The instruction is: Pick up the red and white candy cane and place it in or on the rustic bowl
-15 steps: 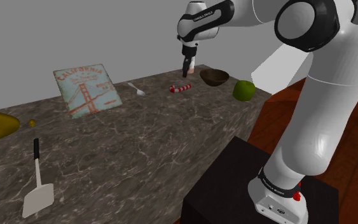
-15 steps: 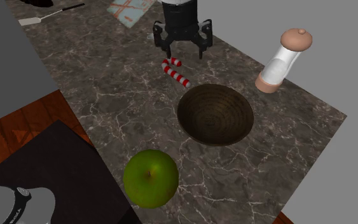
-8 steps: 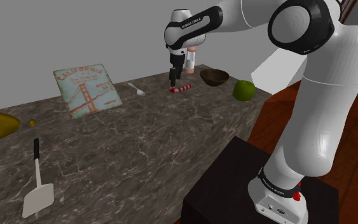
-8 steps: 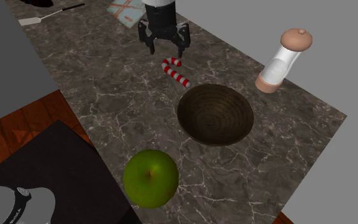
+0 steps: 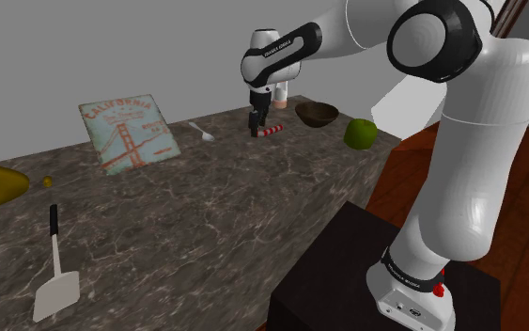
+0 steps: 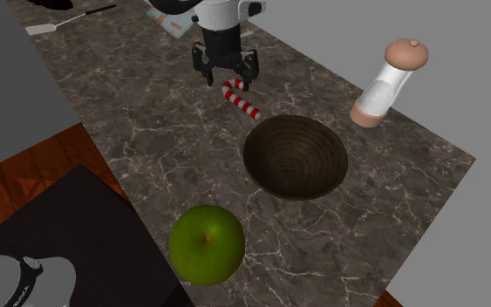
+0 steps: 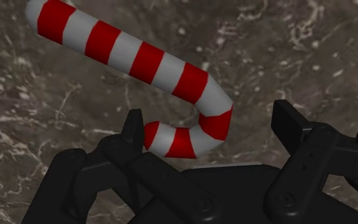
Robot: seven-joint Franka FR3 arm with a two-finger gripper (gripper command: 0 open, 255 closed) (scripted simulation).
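Shoulder view: black two-finger gripper (image 5: pixel 256 127) is hanging low over marbled surface (image 5: pixel 206 207), near brown ridged bowl (image 5: pixel 317 115). Second exterior view: red-and-white striped candy cane (image 6: pixel 243 102) is lying just beside that bowl. Wrist view: gripper is standing wide, straddling the cane's hook.

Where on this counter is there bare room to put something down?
The widest bare marble lies between the black-handled white spatula, the Golden Gate poster and the red-and-white striped candy cane. It is crowded around the brown ribbed bowl: the green apple, the tan-topped white grinder and the black tool cluster there.
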